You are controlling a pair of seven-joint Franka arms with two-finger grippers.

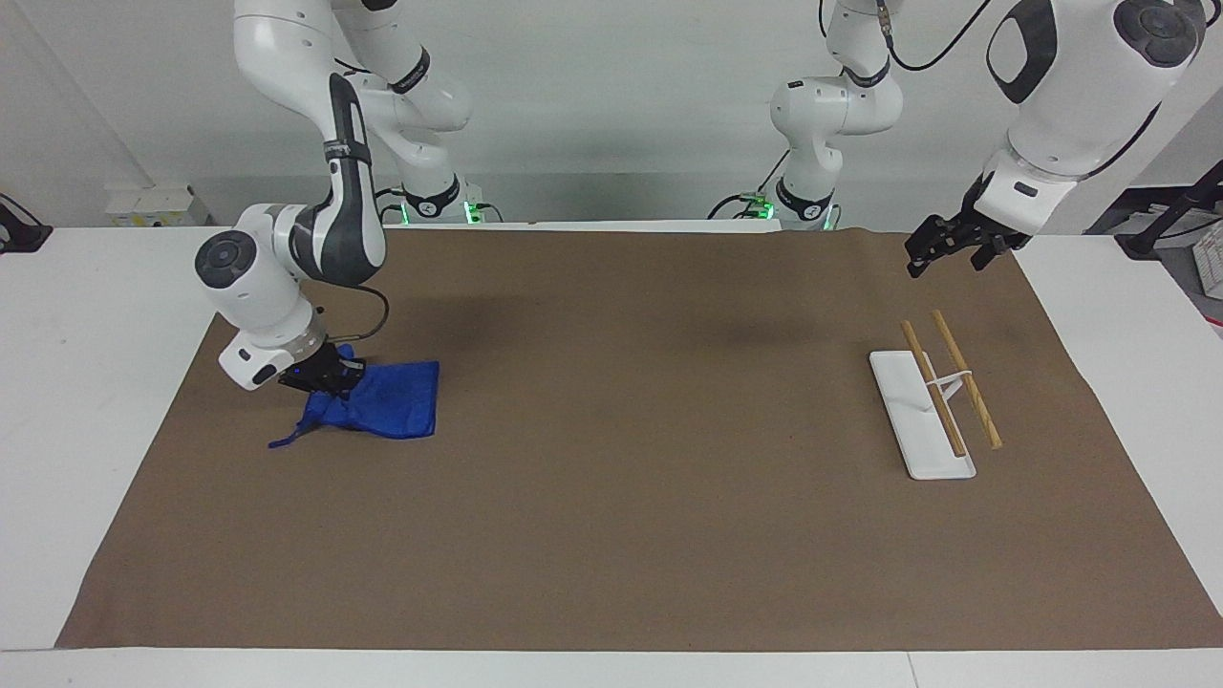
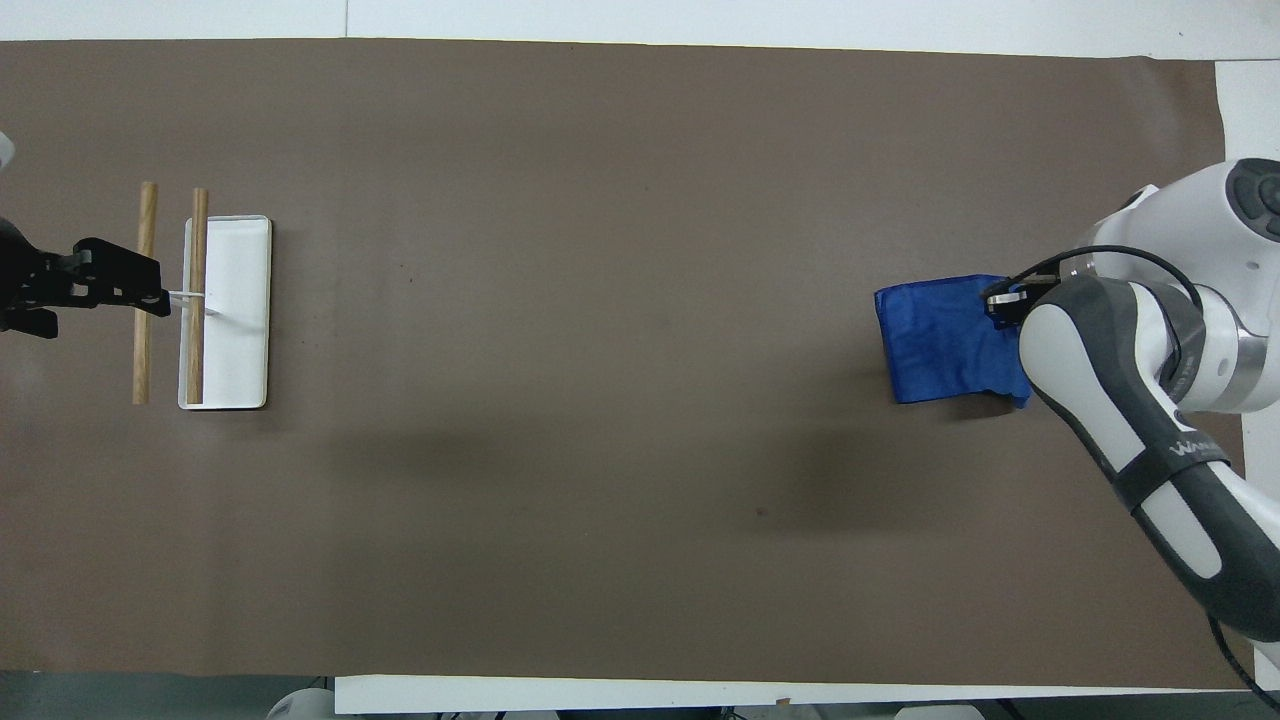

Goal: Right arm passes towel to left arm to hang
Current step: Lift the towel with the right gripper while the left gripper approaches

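The blue towel [image 1: 387, 406] lies bunched on the brown mat at the right arm's end, its loop tail [image 1: 283, 441] trailing on the mat. My right gripper [image 1: 320, 375] is shut on the towel's edge and lifts that edge a little off the mat. In the overhead view the towel [image 2: 940, 340] shows beside the right arm, which hides the gripper. My left gripper [image 1: 948, 247] hangs in the air over the mat's edge near the rack, at the left arm's end; it also shows in the overhead view [image 2: 100, 290]. The left arm waits.
A white rack base [image 1: 919, 413] with two wooden bars [image 1: 965, 377] on a thin white stand sits at the left arm's end; it also shows in the overhead view [image 2: 228, 310]. The two working arms' green-lit bases [image 1: 435, 205] stand at the robots' edge.
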